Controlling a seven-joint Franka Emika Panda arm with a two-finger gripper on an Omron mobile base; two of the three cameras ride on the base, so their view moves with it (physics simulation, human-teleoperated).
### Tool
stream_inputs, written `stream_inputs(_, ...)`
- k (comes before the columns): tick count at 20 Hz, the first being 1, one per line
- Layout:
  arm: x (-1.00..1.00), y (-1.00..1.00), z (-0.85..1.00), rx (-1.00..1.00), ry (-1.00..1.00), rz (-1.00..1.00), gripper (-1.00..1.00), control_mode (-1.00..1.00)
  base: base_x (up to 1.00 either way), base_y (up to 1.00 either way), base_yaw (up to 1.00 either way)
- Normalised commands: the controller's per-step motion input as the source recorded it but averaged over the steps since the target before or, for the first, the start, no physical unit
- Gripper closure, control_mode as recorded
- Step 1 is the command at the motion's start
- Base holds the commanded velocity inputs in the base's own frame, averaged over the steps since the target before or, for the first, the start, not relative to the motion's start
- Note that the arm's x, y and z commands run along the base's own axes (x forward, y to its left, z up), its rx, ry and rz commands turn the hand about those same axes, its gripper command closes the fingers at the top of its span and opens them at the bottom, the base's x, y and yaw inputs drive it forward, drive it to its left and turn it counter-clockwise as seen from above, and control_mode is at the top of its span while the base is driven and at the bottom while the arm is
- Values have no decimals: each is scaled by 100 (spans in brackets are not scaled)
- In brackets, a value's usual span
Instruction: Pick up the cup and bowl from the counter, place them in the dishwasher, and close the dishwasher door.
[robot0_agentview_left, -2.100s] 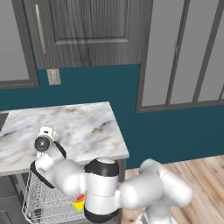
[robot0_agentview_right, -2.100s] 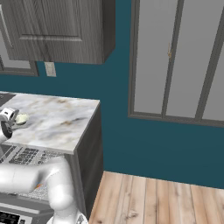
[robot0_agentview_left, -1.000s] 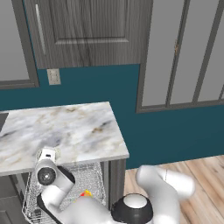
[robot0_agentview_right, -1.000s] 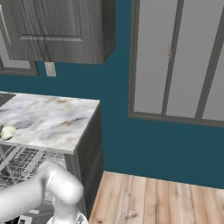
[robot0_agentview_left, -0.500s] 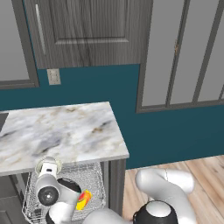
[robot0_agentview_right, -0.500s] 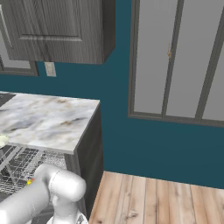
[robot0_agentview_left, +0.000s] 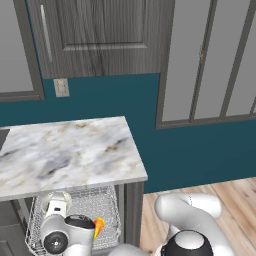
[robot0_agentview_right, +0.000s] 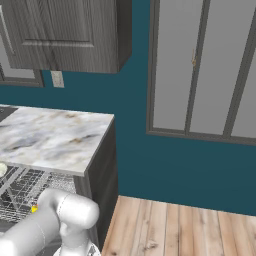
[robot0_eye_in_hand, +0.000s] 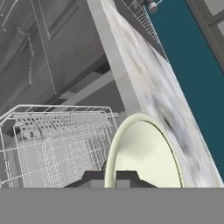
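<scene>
One pale bowl (robot0_eye_in_hand: 146, 157) sits clamped in the gripper (robot0_eye_in_hand: 114, 178), its rim filling the near view. Just beyond it lies the white wire rack (robot0_eye_in_hand: 52, 140) of the dishwasher (robot0_agentview_left: 75, 215); the cup (robot0_agentview_left: 98, 226) rests there. Above, the tabletop (robot0_agentview_left: 65, 150) edge overhangs.

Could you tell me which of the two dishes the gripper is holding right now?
The pale greenish-white shallow bowl, pinched at its rim above the white wire rack; the yellow cup already sits in that rack.
</scene>
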Motion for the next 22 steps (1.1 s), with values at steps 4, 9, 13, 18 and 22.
stream_inputs(4, 0, -17, -37, 0, 0, 0, 100, -100, 0, 0, 0)
stream_inputs(9, 0, -11, -48, 0, 0, 0, 100, -100, 0, 0, 0)
stream_inputs(13, 11, -6, -52, 0, 0, 0, 100, -100, 0, 0, 0)
stream_inputs(18, 26, -11, -43, 1, 0, 0, 100, -100, 0, 0, 0)
stream_inputs(22, 52, -6, -48, 0, 2, 0, 100, -100, 0, 0, 0)
